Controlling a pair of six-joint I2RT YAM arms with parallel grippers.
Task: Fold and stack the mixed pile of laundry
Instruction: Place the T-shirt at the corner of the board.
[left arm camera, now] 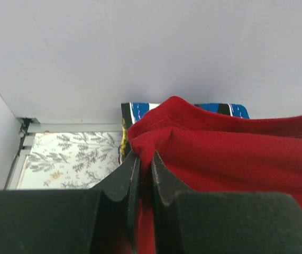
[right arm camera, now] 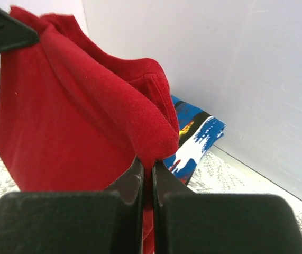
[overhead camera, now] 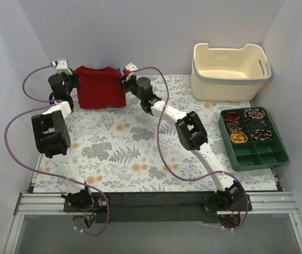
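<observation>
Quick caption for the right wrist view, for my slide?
Right hand pinches a fold of the red garment, blue printed garment behind it.

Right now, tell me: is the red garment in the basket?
No, the left tool and right tool pinch the red garment, apart from the basket.

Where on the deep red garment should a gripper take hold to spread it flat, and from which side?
Probably its two top corners, one from each side, as the left gripper and right gripper do now. The red garment spans between them with bunched, doubled edges there, thick enough to pinch.
</observation>
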